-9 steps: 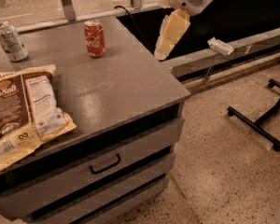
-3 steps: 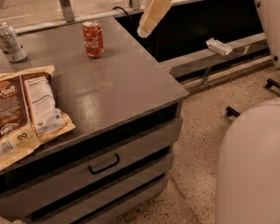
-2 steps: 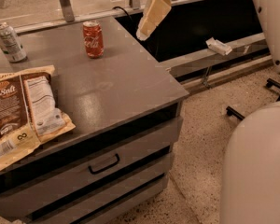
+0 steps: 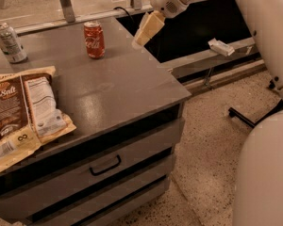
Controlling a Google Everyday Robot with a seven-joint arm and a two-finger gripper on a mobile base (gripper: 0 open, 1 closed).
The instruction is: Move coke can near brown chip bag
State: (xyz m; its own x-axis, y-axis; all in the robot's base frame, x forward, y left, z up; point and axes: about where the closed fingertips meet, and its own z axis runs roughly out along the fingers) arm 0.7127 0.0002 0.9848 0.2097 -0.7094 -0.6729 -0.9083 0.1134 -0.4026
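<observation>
Coke can: upright, near the back edge of the counter, left of its back right corner. Nothing is touching it.

Brown chip bag: flat at front left, label side up. Its lower corner reaches the counter's front edge and its left side is cut off by the frame. It's well apart from the can, with a bare strip of counter between them. The right half of the counter is bare out to the front right corner.

My gripper: in the air right of the can, over the counter's right rear edge, angled down and left. It's near the can, not touching, with nothing between them. Spread or pressed together: spread.

Versus 0.7 s ago: the gripper has come lower and further left, closer to the can. Can and bag haven't moved.

Around:
- silver can at back left, behind the bag and well apart from the coke can
- dark recess just past the counter's right edge
- small white object on the ledge below the recess
- drawer handle on the counter front
- my arm's white shell filling the lower right foreground, over speckled floor
</observation>
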